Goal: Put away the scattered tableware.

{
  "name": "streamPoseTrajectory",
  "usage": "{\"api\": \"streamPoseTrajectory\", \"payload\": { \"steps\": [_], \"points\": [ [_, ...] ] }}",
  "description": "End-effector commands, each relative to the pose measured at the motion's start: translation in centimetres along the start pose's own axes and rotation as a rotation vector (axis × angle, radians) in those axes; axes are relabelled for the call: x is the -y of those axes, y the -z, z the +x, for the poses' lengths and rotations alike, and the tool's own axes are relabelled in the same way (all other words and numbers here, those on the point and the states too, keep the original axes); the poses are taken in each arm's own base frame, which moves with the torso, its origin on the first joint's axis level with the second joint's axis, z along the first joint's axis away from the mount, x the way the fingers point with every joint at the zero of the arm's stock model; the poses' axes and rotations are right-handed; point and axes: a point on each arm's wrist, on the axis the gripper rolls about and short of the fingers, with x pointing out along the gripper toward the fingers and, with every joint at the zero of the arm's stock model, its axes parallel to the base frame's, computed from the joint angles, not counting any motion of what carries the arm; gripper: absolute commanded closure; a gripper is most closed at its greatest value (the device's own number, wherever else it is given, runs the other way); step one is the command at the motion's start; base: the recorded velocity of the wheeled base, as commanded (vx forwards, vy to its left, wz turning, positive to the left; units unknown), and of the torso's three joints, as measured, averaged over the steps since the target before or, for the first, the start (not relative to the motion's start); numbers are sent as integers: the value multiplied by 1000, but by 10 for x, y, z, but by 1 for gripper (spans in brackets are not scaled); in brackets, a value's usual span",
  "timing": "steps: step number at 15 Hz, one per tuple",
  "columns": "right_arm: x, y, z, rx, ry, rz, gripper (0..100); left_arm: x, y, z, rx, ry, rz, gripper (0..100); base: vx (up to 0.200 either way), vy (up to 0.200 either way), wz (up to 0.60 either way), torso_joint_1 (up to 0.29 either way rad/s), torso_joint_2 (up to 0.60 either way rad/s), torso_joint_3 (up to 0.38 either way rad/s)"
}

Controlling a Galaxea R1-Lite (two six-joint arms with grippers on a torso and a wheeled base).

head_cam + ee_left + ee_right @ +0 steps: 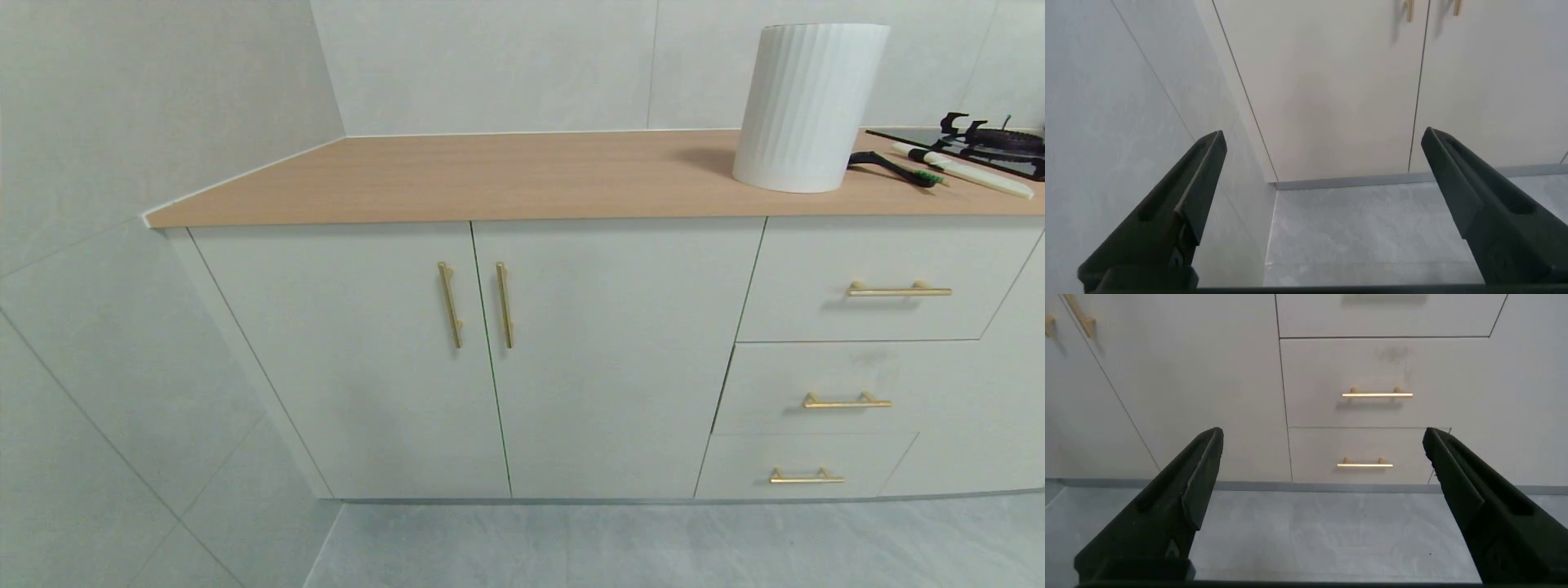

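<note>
On the wooden countertop [490,175] at the far right stands a tall white ribbed holder [808,106]. Beside it lie a black-handled utensil with a green tip [894,167] and a long white utensil [967,171]. My left gripper [1323,163] hangs low and open, facing the cabinet's foot and the grey floor, nothing between its fingers. My right gripper [1323,457] is also low and open, facing the lower drawers [1376,396], and holds nothing.
White cabinet doors with gold handles [478,306] fill the front, with three drawers [898,290] to the right. A black stove grate [992,139] sits at the counter's far right. Tiled walls close off the left corner.
</note>
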Motion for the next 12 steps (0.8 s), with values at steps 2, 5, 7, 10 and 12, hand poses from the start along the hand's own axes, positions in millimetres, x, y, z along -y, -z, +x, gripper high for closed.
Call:
{"api": "streamPoseTrajectory", "payload": {
  "steps": [2, 5, 7, 10, 12],
  "points": [
    [0, 0, 0, -2, 0, 0, 0, 0, 0, 0, -1, 0, 0, 0, 0, 0, 0, 0, 0, 0],
    [0, 0, 0, -2, 0, 0, 0, 0, 0, 0, -1, 0, 0, 0, 0, 0, 0, 0, 0, 0],
    [0, 0, 0, -4, 0, 1, 0, 0, 0, 0, -3, 0, 0, 0, 0, -100, 0, 1, 4, 4],
    [0, 0, 0, -2, 1, 0, 0, 0, 0, 0, -3, 0, 2, 0, 0, -200, 0, 4, 6, 1],
    [0, 0, 0, -2, 0, 1, 0, 0, 0, 0, -4, 0, 2, 0, 0, -200, 0, 2, 5, 5]
  ]
}}
